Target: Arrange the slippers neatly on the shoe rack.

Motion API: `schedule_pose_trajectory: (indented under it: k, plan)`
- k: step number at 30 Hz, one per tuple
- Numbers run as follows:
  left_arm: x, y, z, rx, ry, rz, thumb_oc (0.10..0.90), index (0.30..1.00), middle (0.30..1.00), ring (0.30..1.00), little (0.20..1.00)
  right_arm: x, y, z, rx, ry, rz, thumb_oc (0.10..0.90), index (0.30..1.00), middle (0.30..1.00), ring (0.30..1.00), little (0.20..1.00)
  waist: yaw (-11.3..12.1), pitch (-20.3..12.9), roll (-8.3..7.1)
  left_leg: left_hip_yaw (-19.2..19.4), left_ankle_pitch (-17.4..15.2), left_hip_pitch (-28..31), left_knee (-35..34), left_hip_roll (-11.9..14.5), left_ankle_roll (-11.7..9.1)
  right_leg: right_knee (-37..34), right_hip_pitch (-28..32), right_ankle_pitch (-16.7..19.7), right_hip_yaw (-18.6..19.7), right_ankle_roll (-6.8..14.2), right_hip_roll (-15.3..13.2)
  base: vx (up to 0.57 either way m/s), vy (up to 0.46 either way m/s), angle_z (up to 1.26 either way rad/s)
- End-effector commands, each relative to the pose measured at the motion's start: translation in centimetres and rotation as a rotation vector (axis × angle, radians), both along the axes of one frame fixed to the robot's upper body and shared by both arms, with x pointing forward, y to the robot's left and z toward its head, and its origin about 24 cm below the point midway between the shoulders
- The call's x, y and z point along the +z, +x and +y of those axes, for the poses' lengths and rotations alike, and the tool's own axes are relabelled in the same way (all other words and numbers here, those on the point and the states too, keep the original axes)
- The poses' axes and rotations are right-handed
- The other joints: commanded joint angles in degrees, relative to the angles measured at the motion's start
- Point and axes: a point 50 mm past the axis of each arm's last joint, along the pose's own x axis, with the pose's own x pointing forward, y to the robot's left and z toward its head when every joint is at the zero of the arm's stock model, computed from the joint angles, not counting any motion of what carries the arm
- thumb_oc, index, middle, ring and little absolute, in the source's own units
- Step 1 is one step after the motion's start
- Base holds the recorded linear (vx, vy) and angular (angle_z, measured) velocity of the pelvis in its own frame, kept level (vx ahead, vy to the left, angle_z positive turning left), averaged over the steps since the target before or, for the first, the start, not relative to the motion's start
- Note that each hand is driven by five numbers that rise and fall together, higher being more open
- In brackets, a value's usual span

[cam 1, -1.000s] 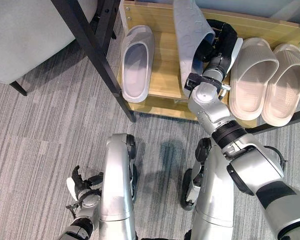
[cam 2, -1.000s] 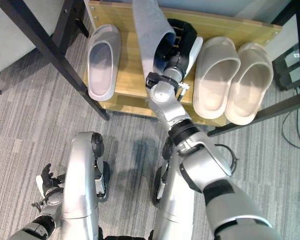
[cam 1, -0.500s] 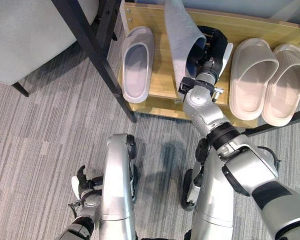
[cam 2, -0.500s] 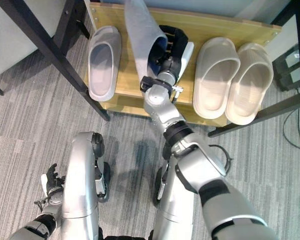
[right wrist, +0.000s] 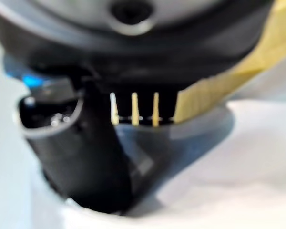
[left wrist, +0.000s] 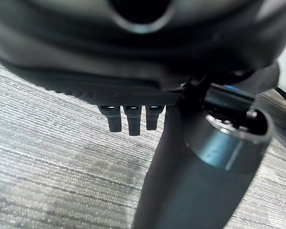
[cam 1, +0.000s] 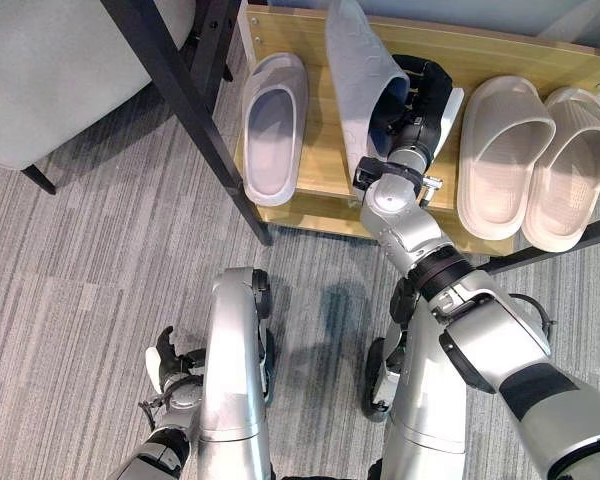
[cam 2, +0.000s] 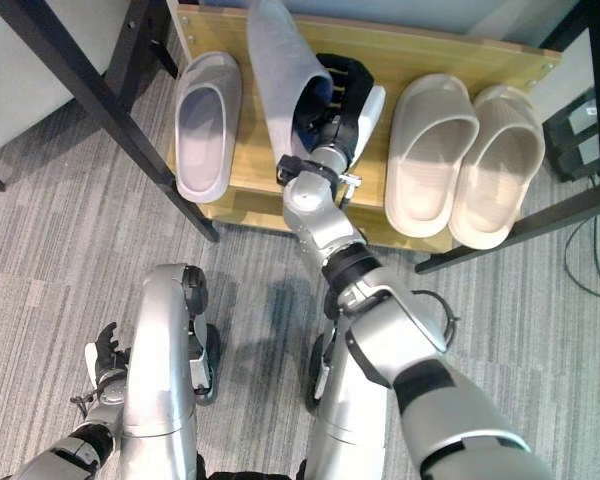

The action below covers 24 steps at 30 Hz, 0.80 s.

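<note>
Four slippers occupy the wooden shoe rack [cam 1: 500, 45], but only three lie flat: a grey slipper [cam 1: 275, 125] at the left end and a beige pair [cam 1: 535, 160] side by side at the right. Between them the second grey slipper [cam 1: 358, 75] stands tipped on edge, its textured sole facing left and its strap opening turned toward the robot's right hand [cam 1: 427, 92]. That hand reaches into the opening, the thumb in the strap cavity and the fingers at the strap's outer side, so it appears to pinch the strap, though the exact contact is partly hidden.

Moulded foam of this sort probably weighs little and bends at the strap while the thick sole stays fairly stiff; the matte, pebbled surface should resist slipping. The strap arch, or the sole's rim beside it, looks the surest place to hold, since a one-sided grip lets the long body swing. Laying it flat beside its mate at the left seems the remaining job.

Low at the near left, above grey carpet [cam 1: 80, 300], the left hand [cam 1: 167, 362] hangs idle with fingers relaxed.
</note>
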Motion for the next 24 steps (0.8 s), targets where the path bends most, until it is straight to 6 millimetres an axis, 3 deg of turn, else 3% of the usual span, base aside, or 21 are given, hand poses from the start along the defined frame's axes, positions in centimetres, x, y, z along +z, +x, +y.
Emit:
schedule_pose_trajectory:
  k: [1,9,10,11,19,24]
  plan:
    - [-0.1,-0.5,0.1,-0.069,0.100,0.015,0.800,0.900,0.900,0.900,0.900,5.2,-1.4,1.7,0.004,-0.021,-0.221,0.400,0.300,0.300,0.300,0.300,2.4,-1.7,-0.33,-4.1,-2.7,1.1,-5.0,-3.1,2.2,0.1,0.6,1.7,5.9,-4.3,0.5,0.00,0.000,0.00]
    - [-0.4,-0.6,0.0,-0.097,0.134,0.051,0.800,0.900,0.900,0.900,0.900,4.2,-1.1,1.4,-0.032,-0.001,-0.194,0.402,0.302,0.302,0.302,0.302,2.2,-1.7,-0.37,-4.2,-2.6,1.1,-5.2,-3.1,2.3,-0.4,0.6,2.1,5.5,-4.2,0.9,0.00,0.000,0.00]
    - [-0.4,-0.6,0.0,-0.097,0.134,0.051,0.800,0.900,0.900,0.900,0.900,4.2,-1.1,1.4,-0.032,-0.001,-0.194,0.731,0.796,0.796,0.796,0.796,2.2,-1.7,-0.37,-4.2,-2.6,1.1,-5.2,-3.1,2.3,-0.4,0.6,2.1,5.5,-4.2,0.9,0.00,0.000,0.00]
    - [-0.4,-0.7,0.2,-0.096,0.138,0.053,0.800,0.900,0.900,0.900,0.900,4.1,-1.2,1.4,-0.027,0.029,-0.200,0.800,0.900,0.900,0.900,0.900,2.1,-1.7,-0.41,-4.2,-2.7,1.1,-5.2,-3.1,2.3,-0.4,0.6,2.0,5.6,-4.2,1.0,0.00,0.000,0.00]
    - [-0.4,-0.7,0.0,-0.119,0.134,0.047,0.800,0.900,0.900,0.900,0.900,4.0,-1.6,0.9,-0.030,0.095,-0.226,0.800,0.900,0.900,0.900,0.900,2.0,-1.7,-0.46,-3.8,-2.7,1.1,-5.5,-3.1,2.3,-0.6,0.6,2.2,5.8,-4.1,1.2,0.00,0.000,0.00]
    - [-0.5,-1.0,-0.7,-0.189,0.133,0.043,0.800,0.900,0.900,0.900,0.900,3.7,-2.0,-0.1,-0.049,0.128,-0.240,0.800,0.900,0.900,0.900,0.900,2.2,-1.7,0.27,-3.9,-2.7,1.1,-5.5,-3.4,2.5,-0.7,0.6,2.3,5.8,-4.1,1.4,0.00,0.000,0.00]
